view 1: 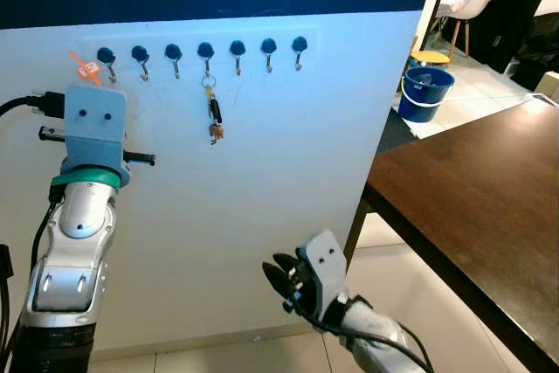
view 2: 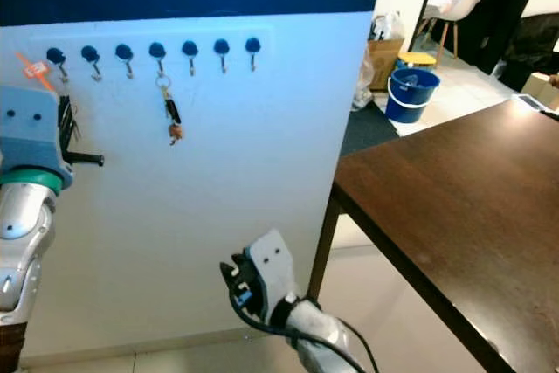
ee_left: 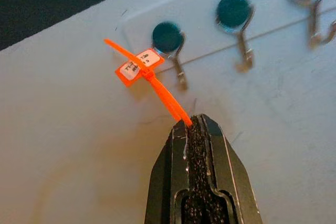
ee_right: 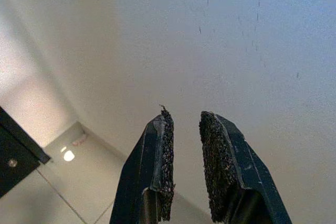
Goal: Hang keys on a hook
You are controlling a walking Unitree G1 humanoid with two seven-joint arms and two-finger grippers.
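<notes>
Your left gripper is raised against the white wall panel, just below the leftmost hook in the row of seven. Its two black fingers are pressed together on an orange zip tie, and the tie's small orange tag sits right beside that hook. Whatever key hangs from the tie is hidden behind the fingers, so you cannot confirm how the load sits.

The main risk is that you hold a thin, springy strip, not the loop itself. As you lift, the tie can flex or twist away from the hook's curved tip, so you may let go with nothing caught and the keys fall to the floor. The tag could also snag on the blue hook cap and look hung when it is only resting there. Push too far and the fingertips strike the panel or bend the hook.

A separate bunch of keys already hangs from the fourth hook, well to the right, so it should not interfere.

Your right gripper is low, near the base of the panel, fingers slightly parted and holding nothing. The dark worktop stands off to the right.
</notes>
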